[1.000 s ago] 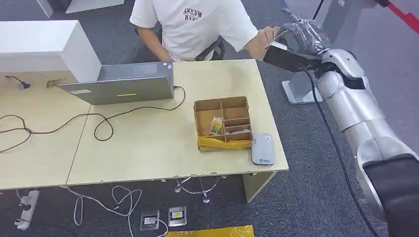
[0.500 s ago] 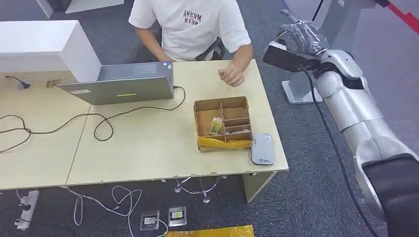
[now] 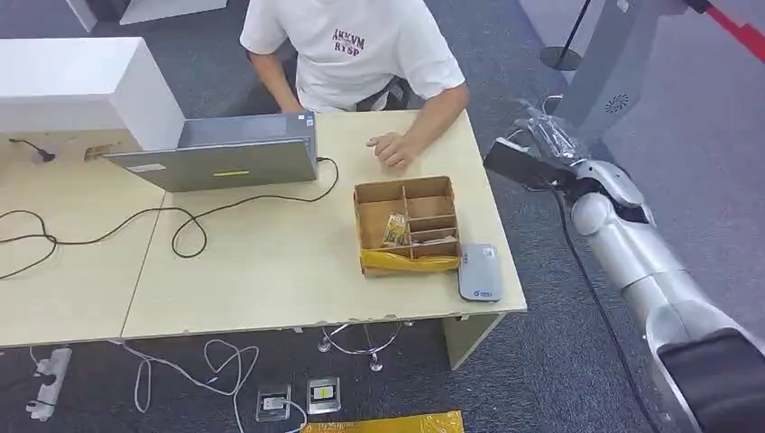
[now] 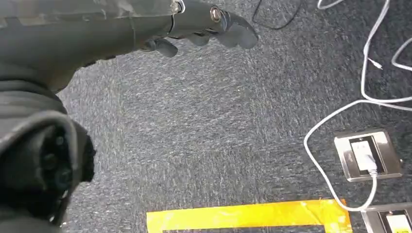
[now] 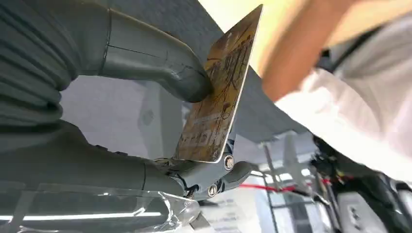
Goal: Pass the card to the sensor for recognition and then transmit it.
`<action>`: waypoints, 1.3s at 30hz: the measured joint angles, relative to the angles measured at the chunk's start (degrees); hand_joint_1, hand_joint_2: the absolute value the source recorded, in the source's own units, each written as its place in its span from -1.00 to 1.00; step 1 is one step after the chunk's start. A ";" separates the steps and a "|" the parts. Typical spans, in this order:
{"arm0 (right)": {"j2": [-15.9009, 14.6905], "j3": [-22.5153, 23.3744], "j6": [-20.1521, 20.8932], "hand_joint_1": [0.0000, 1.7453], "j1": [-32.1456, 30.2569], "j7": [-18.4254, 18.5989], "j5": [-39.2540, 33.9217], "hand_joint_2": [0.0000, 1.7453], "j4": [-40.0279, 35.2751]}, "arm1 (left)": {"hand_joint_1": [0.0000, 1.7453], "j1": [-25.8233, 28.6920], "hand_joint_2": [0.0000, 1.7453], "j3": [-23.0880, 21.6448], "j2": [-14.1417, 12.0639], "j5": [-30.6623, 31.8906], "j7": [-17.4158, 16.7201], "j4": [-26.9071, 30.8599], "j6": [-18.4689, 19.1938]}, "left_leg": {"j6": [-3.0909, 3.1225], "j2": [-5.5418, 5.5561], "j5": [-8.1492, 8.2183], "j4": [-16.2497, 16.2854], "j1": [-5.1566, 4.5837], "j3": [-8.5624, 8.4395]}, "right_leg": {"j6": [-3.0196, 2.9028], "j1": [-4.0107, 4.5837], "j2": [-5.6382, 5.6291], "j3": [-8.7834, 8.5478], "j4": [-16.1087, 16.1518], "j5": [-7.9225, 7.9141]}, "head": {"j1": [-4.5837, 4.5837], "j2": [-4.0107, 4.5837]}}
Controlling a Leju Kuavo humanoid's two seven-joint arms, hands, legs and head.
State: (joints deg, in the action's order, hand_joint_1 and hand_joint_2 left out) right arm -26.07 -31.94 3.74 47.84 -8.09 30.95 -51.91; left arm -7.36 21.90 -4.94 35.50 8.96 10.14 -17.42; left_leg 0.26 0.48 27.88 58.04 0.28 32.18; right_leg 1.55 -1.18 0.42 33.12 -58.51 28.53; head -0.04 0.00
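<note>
**A:** Where was the card point(image 5: 219, 92) at that point?

**B:** In the right hand point(image 3: 544, 147), off the right end of the desk point(image 3: 271, 262), out over the carpet. The thick grey thumb pressed one face while the darker fingers point(image 5: 228, 170) backed the other, so the fingers were clamped on it near one long edge.

**A:** How would you expect it to handle?

**B:** Light, thin and stiff, I'd judge, a flat glossy plastic rectangle with rounded corners and gold-brown print. Slick faces, so it could slide or pivot in a pinch. Holding it by the faces near an edge, leaving most of the card free, looked sensible for laying it over the sensor point(image 3: 479, 271).

**A:** And the sensor?

**B:** A flat grey pad with rounded corners, at the desk's front right corner, just beside the divided cardboard box point(image 3: 406, 219) with its yellow bag. Well apart from the card.

**A:** The left hand point(image 4: 204, 29)?

**B:** Hanging over the dark carpet, fingers loosely apart, holding nothing.

**A:** Anyone nearby?

**B:** A person in a white shirt sat behind the desk, one hand point(image 3: 390, 149) resting on the pale wood.
</note>
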 joint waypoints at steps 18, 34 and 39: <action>-2.60 5.38 -1.25 1.00 -12.17 2.60 -0.70 1.00 -5.36 | -1.00 0.04 -1.00 0.00 -0.55 0.42 -0.48 0.00 0.02 | -0.02 -0.05 0.01 0.00 0.02 -0.03 | 0.00 0.02 -0.12 0.01 0.00 0.00 | 0.00 0.00; -2.80 6.97 -0.96 1.00 -14.26 3.21 0.15 1.00 -6.30 | -1.00 0.05 -1.00 0.00 -0.53 0.57 -0.48 0.00 0.09 | -0.02 -0.04 0.01 0.00 0.02 -0.01 | 0.00 0.02 -0.11 0.01 0.00 0.00 | 0.00 0.00; -2.36 7.59 -0.11 1.00 -16.56 3.02 1.62 1.00 -6.71 | -1.00 0.04 -1.00 0.00 -0.51 0.57 -0.48 0.00 0.04 | -0.03 -0.04 0.01 0.00 0.03 -0.01 | 0.00 0.03 -0.11 0.01 0.00 0.00 | 0.02 0.00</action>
State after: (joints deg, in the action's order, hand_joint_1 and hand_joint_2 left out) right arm -28.44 -24.35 3.63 31.29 -5.07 32.57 -58.62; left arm -7.32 21.90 -5.44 36.07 8.48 10.14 -17.38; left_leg 0.23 0.44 27.90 58.03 0.30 32.17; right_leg 1.54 -1.16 0.32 33.12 -58.51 28.53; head -0.02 0.00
